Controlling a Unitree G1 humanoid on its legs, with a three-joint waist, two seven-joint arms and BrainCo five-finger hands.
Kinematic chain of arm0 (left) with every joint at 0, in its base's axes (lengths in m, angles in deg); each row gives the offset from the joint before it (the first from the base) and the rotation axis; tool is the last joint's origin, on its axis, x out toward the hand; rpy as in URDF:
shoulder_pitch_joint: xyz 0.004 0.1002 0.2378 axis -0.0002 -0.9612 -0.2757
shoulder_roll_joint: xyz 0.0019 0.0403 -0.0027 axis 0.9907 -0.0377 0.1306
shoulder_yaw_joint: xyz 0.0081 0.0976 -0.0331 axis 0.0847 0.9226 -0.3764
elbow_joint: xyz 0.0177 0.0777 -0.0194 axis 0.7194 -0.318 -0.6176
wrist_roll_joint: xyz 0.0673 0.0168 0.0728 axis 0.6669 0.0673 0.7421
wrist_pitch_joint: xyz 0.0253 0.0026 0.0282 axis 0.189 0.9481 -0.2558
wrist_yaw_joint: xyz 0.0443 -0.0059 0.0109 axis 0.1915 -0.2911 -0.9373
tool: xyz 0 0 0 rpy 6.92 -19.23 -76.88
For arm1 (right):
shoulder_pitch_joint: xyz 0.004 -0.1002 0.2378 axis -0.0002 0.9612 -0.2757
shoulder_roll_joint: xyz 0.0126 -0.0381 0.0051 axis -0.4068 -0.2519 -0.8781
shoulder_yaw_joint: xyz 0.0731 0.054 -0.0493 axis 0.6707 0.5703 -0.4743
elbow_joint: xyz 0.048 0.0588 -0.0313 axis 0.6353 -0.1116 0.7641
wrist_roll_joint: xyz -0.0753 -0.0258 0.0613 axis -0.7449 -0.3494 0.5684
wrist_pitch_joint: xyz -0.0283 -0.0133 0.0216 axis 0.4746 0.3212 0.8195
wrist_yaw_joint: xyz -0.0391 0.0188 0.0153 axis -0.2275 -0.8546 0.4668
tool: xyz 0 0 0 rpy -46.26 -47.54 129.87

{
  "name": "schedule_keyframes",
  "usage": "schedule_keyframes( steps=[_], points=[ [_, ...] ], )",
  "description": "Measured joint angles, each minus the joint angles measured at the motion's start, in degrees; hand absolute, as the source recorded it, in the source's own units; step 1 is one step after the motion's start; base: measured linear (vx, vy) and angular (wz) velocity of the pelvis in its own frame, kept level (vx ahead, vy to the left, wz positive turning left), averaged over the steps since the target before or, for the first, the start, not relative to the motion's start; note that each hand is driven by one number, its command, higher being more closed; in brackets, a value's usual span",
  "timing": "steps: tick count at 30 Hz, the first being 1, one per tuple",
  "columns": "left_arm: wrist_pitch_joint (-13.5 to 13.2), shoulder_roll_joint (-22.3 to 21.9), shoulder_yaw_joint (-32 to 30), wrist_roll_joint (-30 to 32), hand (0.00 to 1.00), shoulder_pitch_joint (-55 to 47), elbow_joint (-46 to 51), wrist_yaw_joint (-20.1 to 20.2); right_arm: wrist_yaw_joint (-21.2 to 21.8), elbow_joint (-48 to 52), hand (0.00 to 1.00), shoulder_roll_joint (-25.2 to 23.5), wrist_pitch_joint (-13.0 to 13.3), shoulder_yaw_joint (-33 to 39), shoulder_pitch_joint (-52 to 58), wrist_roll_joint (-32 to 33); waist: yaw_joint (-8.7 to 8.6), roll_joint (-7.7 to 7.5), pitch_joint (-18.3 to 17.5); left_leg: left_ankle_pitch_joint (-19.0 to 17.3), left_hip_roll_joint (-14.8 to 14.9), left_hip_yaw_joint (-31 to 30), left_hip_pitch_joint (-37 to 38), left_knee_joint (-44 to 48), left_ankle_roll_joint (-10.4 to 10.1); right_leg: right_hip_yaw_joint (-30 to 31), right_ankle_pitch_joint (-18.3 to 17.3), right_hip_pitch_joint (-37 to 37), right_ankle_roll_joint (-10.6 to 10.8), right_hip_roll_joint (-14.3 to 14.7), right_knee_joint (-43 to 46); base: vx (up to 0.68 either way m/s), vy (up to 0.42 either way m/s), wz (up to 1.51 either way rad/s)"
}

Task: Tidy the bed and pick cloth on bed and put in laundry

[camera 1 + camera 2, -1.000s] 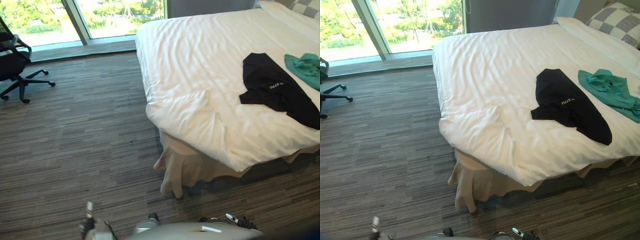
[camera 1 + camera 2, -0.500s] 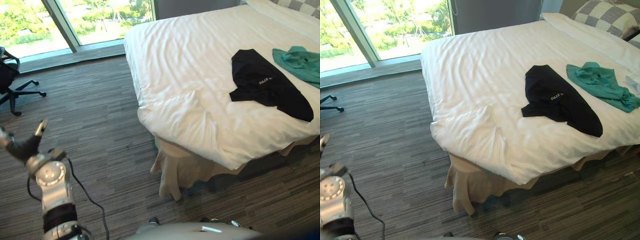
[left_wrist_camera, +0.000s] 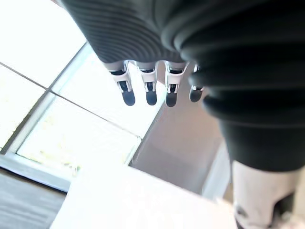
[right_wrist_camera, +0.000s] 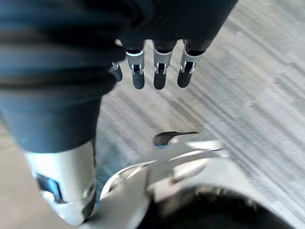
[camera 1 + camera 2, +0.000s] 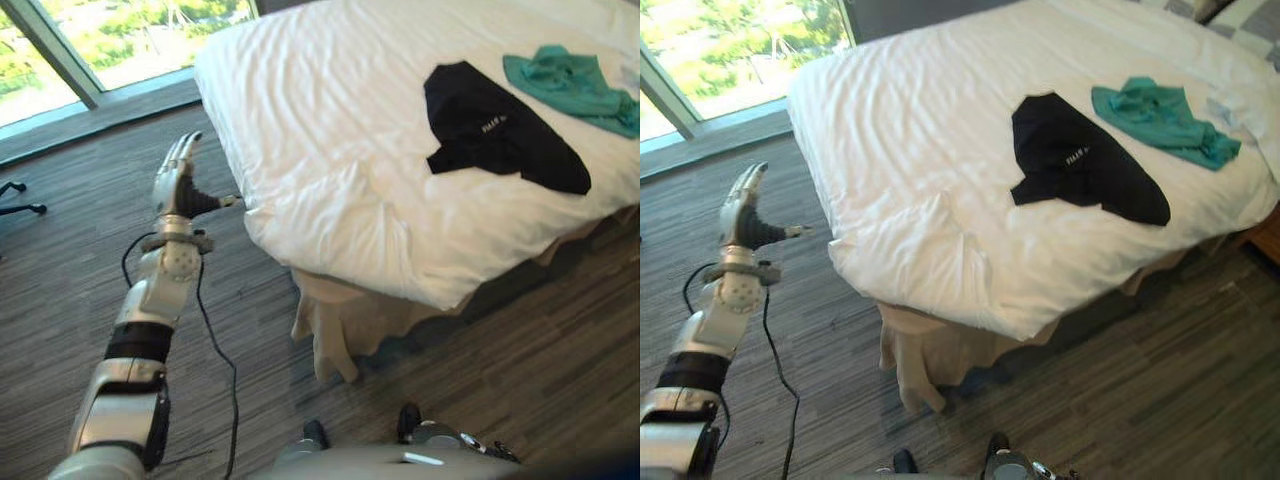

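A black cloth (image 5: 497, 129) lies flat on the white bed (image 5: 330, 120), near its right side. A teal cloth (image 5: 567, 84) lies crumpled just beyond it, toward the pillows. My left hand (image 5: 176, 182) is raised over the floor left of the bed's corner, open, fingers straight and thumb pointing at the duvet's edge, holding nothing. In the left wrist view its fingers (image 3: 148, 90) hang straight with the bed's corner (image 3: 138, 200) below. My right hand's fingers (image 4: 159, 71) are straight over the carpet, holding nothing.
The duvet's near corner (image 5: 350, 215) is rumpled and folded over, with a beige bed skirt (image 5: 340, 320) hanging under it. A large window (image 5: 110, 40) runs along the far wall. Striped carpet (image 5: 60, 280) covers the floor left of and in front of the bed.
The camera has swung, shifting the bed left and higher. My left arm has risen from the lower left and reached up toward the bed's corner. The cloths lie as before.
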Motion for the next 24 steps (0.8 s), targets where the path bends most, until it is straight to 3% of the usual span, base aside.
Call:
schedule_keyframes(
  steps=[2, 5, 9, 13, 24],
  points=[
    [3.21, 0.33, 2.7, 4.72, 0.0, 6.74, -1.15, -0.5, 0.63, 1.17, 0.0, 1.3, 0.06, -1.29, -3.05, 0.88, -1.25, 0.57, 3.64, 1.55, -0.57, 0.12, -4.0, 0.02, 0.82, 0.51, -0.04, -5.46, -0.08, -1.03, 3.11, -0.14, 0.021, -0.05],
    [7.44, 2.5, 5.74, 8.62, 0.0, 12.34, -2.14, -0.59, 1.11, 2.42, 0.0, 2.07, 0.47, -2.19, -5.47, 2.14, -2.4, 0.21, 7.08, 2.64, -0.68, 1.19, -6.62, 0.03, 0.99, 2.04, -0.29, -10.3, -0.57, -1.41, 6.17, -0.07, -0.005, -0.19],
    [11.88, 4.31, 6.12, 8.61, 0.0, 16.42, -3.19, -0.41, 1.94, 2.72, 0.0, 2.71, 1.14, -2.98, -6.39, 2.06, -3.61, 0.05, 10.14, 3.18, -0.57, 1.83, -8.17, 0.03, 0.79, 2.91, -1.32, -13.37, -1.37, -1.61, 9.04, 0.0, -0.036, -0.1],
    [14.48, 4.94, 6.44, 8.72, 0.0, 21.52, -4.43, -0.41, 3.39, 3.42, 0.0, 3.6, 1.99, -3.62, -6.41, 2.11, -4.15, -0.19, 10.91, 3.9, -0.82, 1.9, -10.95, 0.03, 0.75, 3.0, -3.0, -17.64, -1.58, -2.53, 12.73, 0.02, -0.036, 0.05],
    [19.34, 6.08, 9.1, 8.66, 0.0, 30.86, -4.65, -0.06, 5.63, 9.0, 0.0, 3.86, 5.9, -5.53, -6.45, 6.77, -4.21, -3.12, 15.38, 4.71, -1.43, 3.46, -15.95, 0.04, 0.57, 6.66, -4.0, -25.81, -1.78, -3.58, 18.08, 0.04, -0.015, -0.02]
  ],
)
